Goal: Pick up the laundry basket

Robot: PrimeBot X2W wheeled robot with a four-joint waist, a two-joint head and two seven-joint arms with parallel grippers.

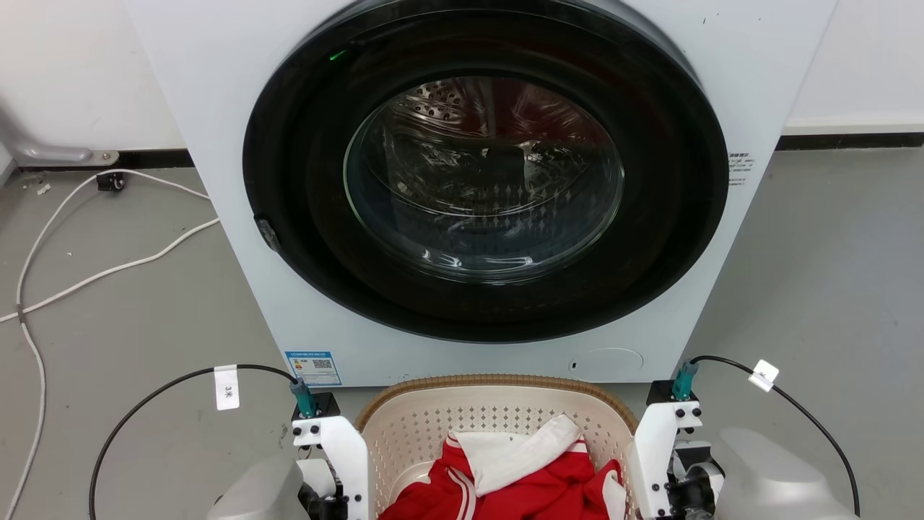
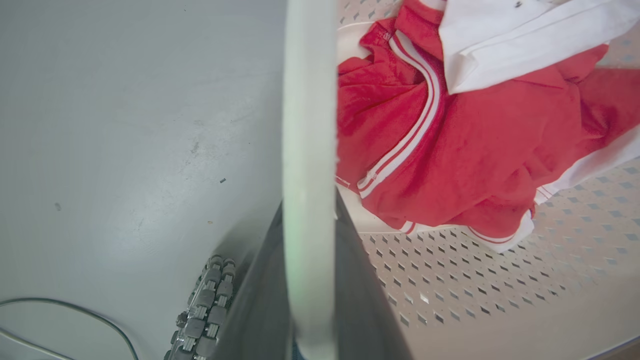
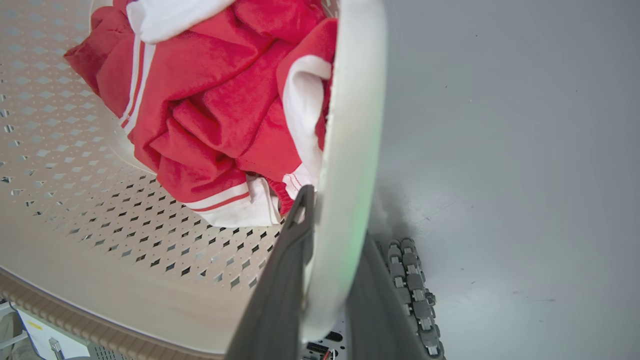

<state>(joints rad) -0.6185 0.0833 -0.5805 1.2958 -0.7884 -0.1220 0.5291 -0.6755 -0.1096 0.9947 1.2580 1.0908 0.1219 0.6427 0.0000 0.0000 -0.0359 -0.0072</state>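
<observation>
Grip made, lift pending.
Left jaws pinch the left handle (image 2: 308, 150), right jaws the right handle (image 3: 350, 150); basket (image 1: 498, 415) sits bottom centre, before the washer (image 1: 216, 108), clothes (image 1: 548, 491) inside. Next, I judge, both arms rise together, evenly.

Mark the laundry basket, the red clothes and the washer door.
laundry basket (image 1: 498, 380): head view, far brown rim.
red clothes (image 2: 490, 150): left wrist view, middle of the fabric.
washer door (image 1: 484, 177): head view, centre of glass.
</observation>
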